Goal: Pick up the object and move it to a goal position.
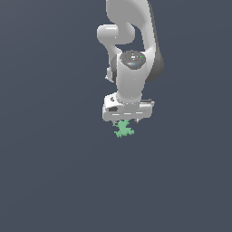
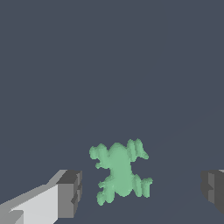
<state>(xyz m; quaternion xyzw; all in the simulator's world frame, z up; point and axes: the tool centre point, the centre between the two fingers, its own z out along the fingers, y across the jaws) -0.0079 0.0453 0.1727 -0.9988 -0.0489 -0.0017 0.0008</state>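
The object is a small mint-green lumpy piece with short stubby lobes, lying on the dark grey floor. In the exterior view the white gripper hangs directly over it and hides its upper part. In the wrist view the object lies between the two grey fingertip pads, with clear gaps on both sides. The gripper is open and holds nothing. I cannot tell how high the fingertips are above the floor.
A plain dark grey floor surrounds the object on all sides. The white arm rises above the gripper toward the top of the exterior view.
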